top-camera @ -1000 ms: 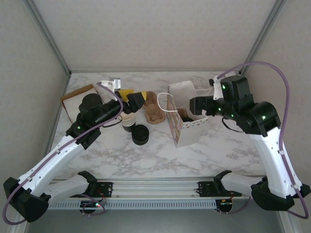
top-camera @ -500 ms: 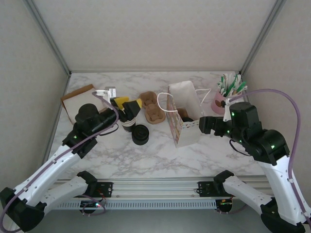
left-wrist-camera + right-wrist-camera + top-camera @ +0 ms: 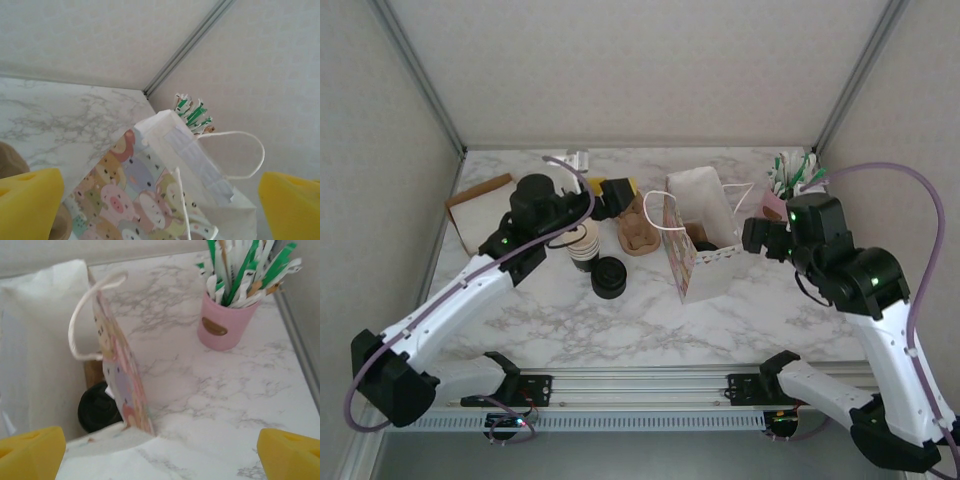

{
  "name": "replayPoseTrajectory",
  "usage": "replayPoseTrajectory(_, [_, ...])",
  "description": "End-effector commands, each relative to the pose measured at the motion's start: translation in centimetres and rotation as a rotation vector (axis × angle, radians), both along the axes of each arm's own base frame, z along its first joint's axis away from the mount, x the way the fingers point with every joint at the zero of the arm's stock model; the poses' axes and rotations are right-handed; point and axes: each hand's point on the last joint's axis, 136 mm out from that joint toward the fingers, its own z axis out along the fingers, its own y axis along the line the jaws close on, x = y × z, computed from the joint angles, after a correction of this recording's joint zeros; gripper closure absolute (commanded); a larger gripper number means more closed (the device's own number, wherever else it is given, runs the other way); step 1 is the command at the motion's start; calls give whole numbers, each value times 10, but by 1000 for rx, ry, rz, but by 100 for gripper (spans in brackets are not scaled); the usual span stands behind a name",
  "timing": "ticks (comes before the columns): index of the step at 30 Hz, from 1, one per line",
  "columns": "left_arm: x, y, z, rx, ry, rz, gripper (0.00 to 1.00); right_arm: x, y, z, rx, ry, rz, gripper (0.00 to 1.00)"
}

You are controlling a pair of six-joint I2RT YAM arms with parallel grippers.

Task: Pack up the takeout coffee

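the right pincer [image 3: 159,454] has backed out of the pig-printed white paper bag [image 3: 682,262] and hangs wide open and empty beside it, the left pincer [image 3: 160,202] open too, while the black-lidded takeout coffee cup [image 3: 97,412] sits inside the bag, but a straw is still to be packed.

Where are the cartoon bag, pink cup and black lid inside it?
cartoon bag [image 3: 125,200], left wrist view, printed side.
pink cup [image 3: 225,330], right wrist view, front wall.
black lid [image 3: 97,412], right wrist view, top.

the bag [image 3: 705,275] stands mid-way across the counter [image 3: 620,330], the takeout coffee [image 3: 97,412] inside it; carrier tray [image 3: 638,235], cup stack [image 3: 583,245] and lid pile [image 3: 608,278] lie to its left, the straw holder [image 3: 222,325] behind its right.
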Motion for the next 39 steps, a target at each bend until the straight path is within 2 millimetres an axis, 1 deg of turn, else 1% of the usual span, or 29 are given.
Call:
replayPoseTrajectory(1, [7, -15, 24, -16, -63, -42, 0, 16, -13, 10, -52, -12, -75, 1])
replayPoseTrajectory(2, [13, -19, 22, -3, -59, -42, 0, 22, -14, 12, -49, -9, -91, 1])
replayPoseTrajectory(5, [31, -27, 27, 21, -57, -46, 0, 41, -17, 14, -26, 6, -115, 1])
replayPoseTrajectory(7, [46, -33, 22, 38, -35, -49, 0, 56, -22, 14, -11, 20, -142, 3])
replayPoseTrajectory(8, [53, -35, 21, 42, -21, -51, 0, 63, -26, 11, 0, 36, -158, 5])
replayPoseTrajectory(9, [59, -35, 22, 43, -12, -54, 1, 70, -27, 9, 16, 52, -164, 10])
replayPoseTrajectory(12, [80, -35, 14, 50, 37, -64, 0, 90, -34, -1, 43, 93, -191, 24])
replayPoseTrajectory(14, [90, -35, 10, 51, 55, -75, 0, 102, -39, -7, 41, 105, -202, 33])
replayPoseTrajectory(16, [98, -34, 6, 47, 74, -78, 0, 114, -46, -15, 51, 131, -224, 43])
replayPoseTrajectory(20, [101, -35, 2, 35, 79, -93, 0, 136, -58, -34, 56, 190, -261, 58])
replayPoseTrajectory(22, [101, -34, 0, 35, 79, -94, 0, 146, -63, -43, 52, 209, -273, 62])
replayPoseTrajectory(27, [100, -30, -7, 32, 91, -94, 0, 165, -68, -60, 48, 247, -287, 66])
replayPoseTrajectory(31, [98, -28, -10, 32, 97, -92, 1, 177, -65, -72, 59, 272, -281, 67])
replayPoseTrajectory(37, [94, -25, -12, 29, 98, -87, 0, 189, -61, -82, 76, 298, -270, 68])
replayPoseTrajectory(39, [93, -25, -12, 27, 98, -86, 0, 191, -60, -86, 77, 308, -267, 71])
